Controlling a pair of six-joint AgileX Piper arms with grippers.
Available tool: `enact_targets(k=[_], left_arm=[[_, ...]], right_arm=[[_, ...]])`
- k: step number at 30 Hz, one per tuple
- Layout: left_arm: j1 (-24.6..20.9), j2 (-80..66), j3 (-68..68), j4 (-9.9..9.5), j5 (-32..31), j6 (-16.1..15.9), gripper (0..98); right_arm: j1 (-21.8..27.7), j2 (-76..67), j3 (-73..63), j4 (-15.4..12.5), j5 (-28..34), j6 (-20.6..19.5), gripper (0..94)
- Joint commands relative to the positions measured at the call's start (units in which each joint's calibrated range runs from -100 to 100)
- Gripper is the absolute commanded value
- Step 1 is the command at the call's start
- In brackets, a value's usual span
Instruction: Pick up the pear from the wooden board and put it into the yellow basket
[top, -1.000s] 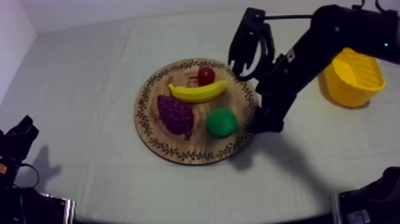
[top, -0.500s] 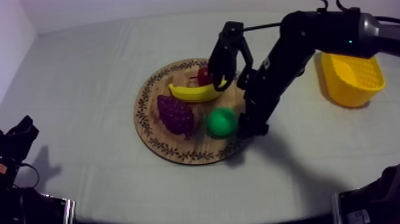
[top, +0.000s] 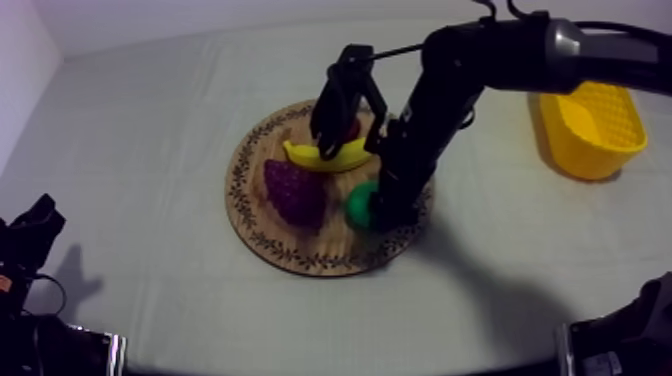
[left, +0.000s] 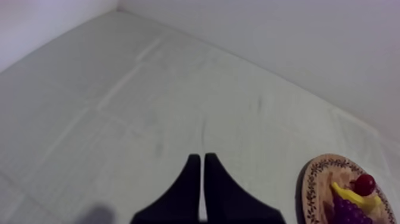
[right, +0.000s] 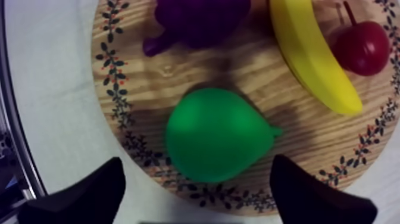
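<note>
The green pear (top: 358, 204) lies on the round wooden board (top: 262, 218), on its near right part. My right gripper (top: 386, 212) hangs just over the pear's right side and hides part of it. In the right wrist view the pear (right: 214, 134) sits between the two wide-apart black fingers (right: 98, 190), so my right gripper (right: 196, 161) is open and holds nothing. The yellow basket (top: 590, 130) stands at the far right. My left gripper (left: 200, 159) is shut on nothing and rests low at the left (top: 35, 225).
On the board (right: 143, 77) also lie a banana (top: 325, 157), a bunch of purple grapes (top: 295, 192) and a small red fruit (top: 347, 128), all close behind and left of the pear. The right arm's upper links cross above the board's far side.
My right arm has shifted a little left over the board, and its open gripper has come down around the pear. The left arm has not moved.
</note>
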Motion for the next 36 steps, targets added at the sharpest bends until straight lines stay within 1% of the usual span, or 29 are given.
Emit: enact_targets(k=[1, 9, 20, 26, 31, 33, 36], left_arm=[[-0.02, 0.02, 0.02, 0.0, 0.05, 0.0, 0.1], [-0.02, 0.02, 0.02, 0.0, 0.05, 0.0, 0.1], [-0.02, 0.02, 0.02, 0.0, 0.05, 0.0, 0.1], [-0.02, 0.02, 0.02, 0.0, 0.05, 0.0, 0.1], [-0.02, 0.02, 0.02, 0.0, 0.05, 0.01, 0.1], [-0.02, 0.02, 0.02, 0.0, 0.05, 0.0, 0.1], [-0.02, 0.02, 0.02, 0.0, 0.05, 0.0, 0.1]], right_arm=[[-0.08, 1.22, -0.66, 0.51, 0.01, -0.45, 80.0], [-0.11, 5.83, -3.1, 2.68, 0.32, -1.91, 79.2], [-0.31, 10.6, -7.62, 3.61, 1.68, -2.79, 78.0], [-0.41, 12.49, -9.01, 4.15, 2.09, -3.32, 75.3], [-0.34, 13.25, -9.36, 4.27, 1.94, -3.55, 69.4], [-0.28, 13.37, -9.31, 4.37, 1.62, -3.91, 64.5], [-0.22, 13.42, -9.21, 4.44, 1.37, -4.2, 54.0]])
